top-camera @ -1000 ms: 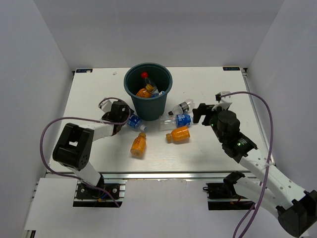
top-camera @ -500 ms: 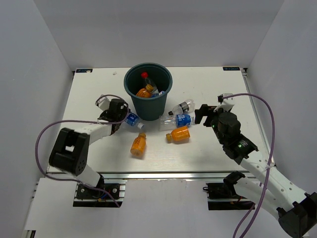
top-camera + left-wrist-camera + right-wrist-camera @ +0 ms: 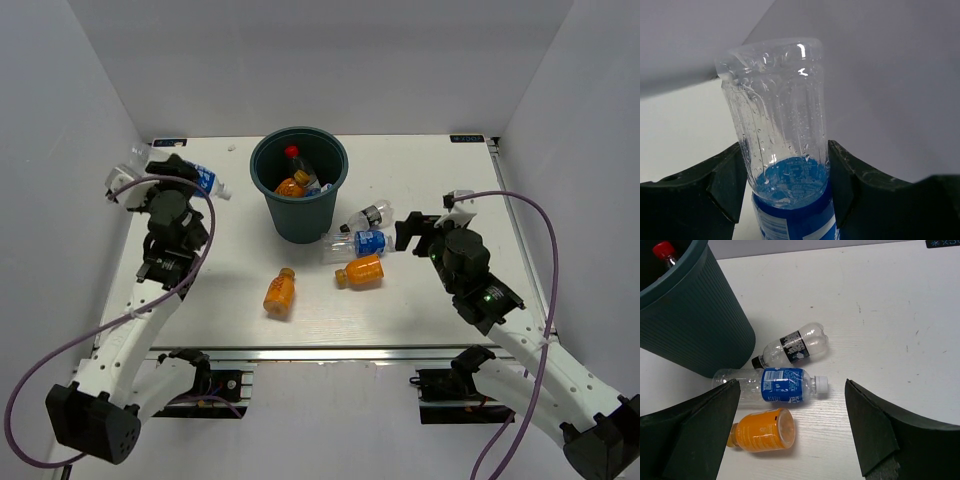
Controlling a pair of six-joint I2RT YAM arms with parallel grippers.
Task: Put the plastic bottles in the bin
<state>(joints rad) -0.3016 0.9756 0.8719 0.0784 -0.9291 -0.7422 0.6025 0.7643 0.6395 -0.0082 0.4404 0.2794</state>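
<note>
At 10 o'clock from the bin, near the far-left table corner, the left gripper clamps a clear blue-label bottle; both fingers press against its sides at the label. At 4 o'clock from the bin we find three bottles lying close together: a black-label bottle, a second blue-label bottle and an orange bottle. The right gripper hovers at their 3 o'clock, fingers spread wide, holding nothing. A lone orange bottle lies at 6 o'clock. Inside the bin we see a red-capped bottle.
</note>
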